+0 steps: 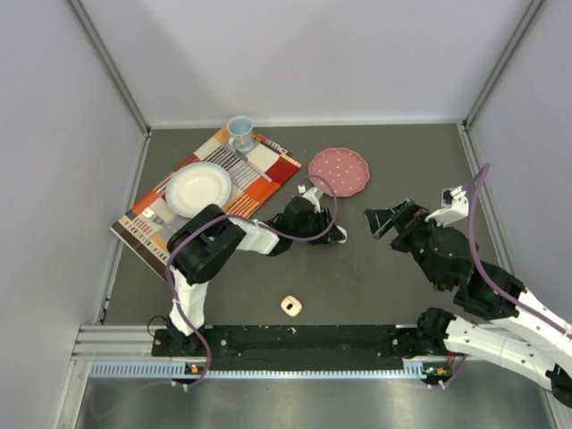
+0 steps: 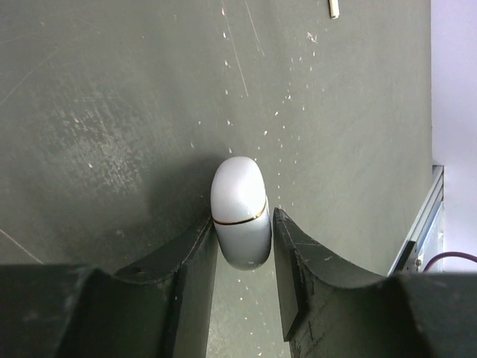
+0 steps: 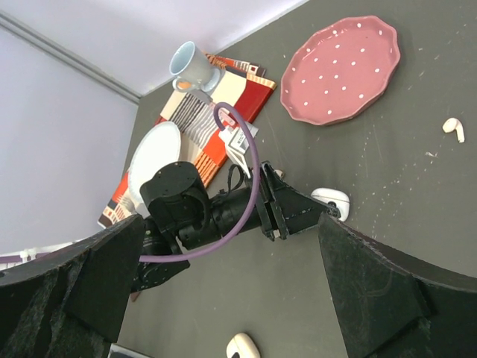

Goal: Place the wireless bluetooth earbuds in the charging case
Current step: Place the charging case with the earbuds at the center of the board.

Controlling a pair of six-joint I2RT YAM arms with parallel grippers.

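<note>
A white closed charging case (image 2: 238,186) with a gold seam lies on the dark table between my left gripper's (image 2: 243,216) fingers. The left finger touches it and a thin gap shows at the right finger, so the jaws stand slightly open around it. From the right wrist this case (image 3: 332,200) sits at the left gripper's tips. One whitish earbud (image 3: 453,128) lies on the table to the right of the pink plate, small at the top edge of the left wrist view (image 2: 334,8). A second, peach case (image 1: 291,306) lies near the front rail. My right gripper (image 1: 384,219) hovers wide open, holding nothing.
A pink dotted plate (image 1: 340,172) lies behind the left gripper. A striped placemat (image 1: 268,170) at the back left carries a white plate (image 1: 198,188) and a pale blue cup (image 1: 239,134). Grey walls close in the table on three sides.
</note>
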